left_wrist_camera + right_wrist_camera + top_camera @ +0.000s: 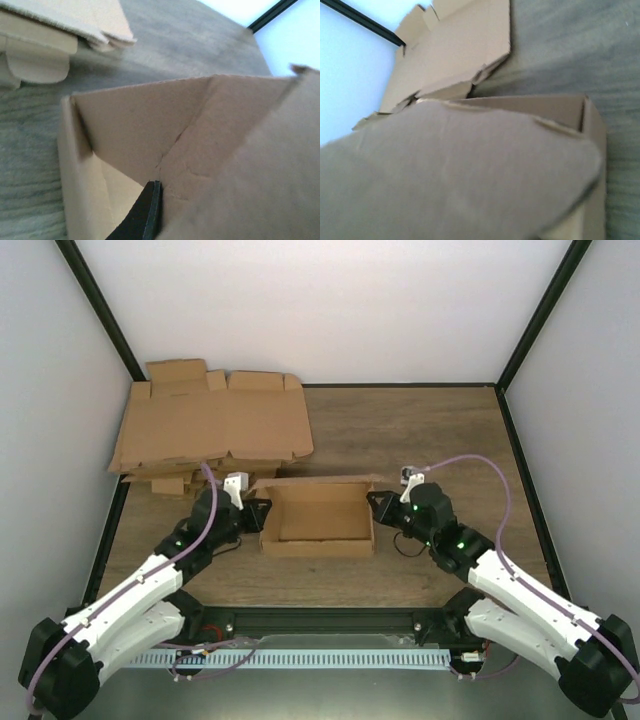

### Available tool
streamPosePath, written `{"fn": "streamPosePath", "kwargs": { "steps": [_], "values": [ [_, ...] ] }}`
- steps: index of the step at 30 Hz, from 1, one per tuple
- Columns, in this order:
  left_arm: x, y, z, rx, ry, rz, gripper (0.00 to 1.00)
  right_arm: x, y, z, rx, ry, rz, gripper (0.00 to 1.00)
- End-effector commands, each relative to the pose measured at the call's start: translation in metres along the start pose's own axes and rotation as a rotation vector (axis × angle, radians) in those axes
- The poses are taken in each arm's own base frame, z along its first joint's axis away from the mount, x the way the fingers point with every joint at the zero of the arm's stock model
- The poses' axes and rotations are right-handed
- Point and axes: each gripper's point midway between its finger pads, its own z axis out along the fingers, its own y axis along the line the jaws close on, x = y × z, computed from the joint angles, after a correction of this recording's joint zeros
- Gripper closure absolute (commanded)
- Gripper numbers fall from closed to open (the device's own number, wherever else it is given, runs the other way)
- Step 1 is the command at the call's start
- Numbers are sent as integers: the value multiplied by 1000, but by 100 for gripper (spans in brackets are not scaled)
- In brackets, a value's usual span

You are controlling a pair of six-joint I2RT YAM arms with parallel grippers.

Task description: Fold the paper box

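The paper box (318,522) is a shallow, open brown cardboard box in the middle of the table, with its walls standing. My left gripper (262,516) is at the box's left end. In the left wrist view one black finger (149,212) shows over the open inside of the box; the other finger is hidden behind the cardboard. My right gripper (377,508) is at the box's right end. In the right wrist view a rounded flap (455,170) of the box covers both fingers.
A pile of flat brown cardboard blanks (215,425) lies at the back left, close behind the box; it also shows in the left wrist view (60,30) and in the right wrist view (455,55). Black frame posts and white walls enclose the wooden table (420,430).
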Motion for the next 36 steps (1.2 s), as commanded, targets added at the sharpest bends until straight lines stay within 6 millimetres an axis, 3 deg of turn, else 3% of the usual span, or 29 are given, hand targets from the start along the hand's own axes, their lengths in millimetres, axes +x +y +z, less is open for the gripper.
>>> {"fn": "streamPosePath", "kwargs": {
  "steps": [1, 4, 9, 16, 19, 23, 26, 32, 36],
  "values": [
    [46, 24, 1, -76, 174, -13, 94, 58, -54, 2, 160, 161, 69, 99],
    [49, 30, -2, -97, 178, -10, 94, 66, -71, -2, 197, 155, 83, 99],
    [52, 32, -5, -93, 170, -22, 94, 67, -77, -4, 197, 128, 66, 96],
    [58, 32, -4, -83, 194, -31, 87, 70, -72, -5, 185, 176, 7, 68],
    [58, 30, -5, -75, 192, -39, 72, 69, -63, -9, 152, 187, -16, 60],
    [60, 24, -8, -56, 217, -68, 40, 74, -55, -17, 121, 232, -46, 48],
    [61, 19, -14, -61, 251, -114, 28, 82, -55, -20, 119, 280, -40, 34],
    [47, 6, -39, -86, 266, -153, 13, 108, -66, -18, 122, 381, -5, 33],
    [15, -4, -65, -137, 196, -138, 0, 115, -66, -22, 107, 406, 2, 31]
  ]
}}
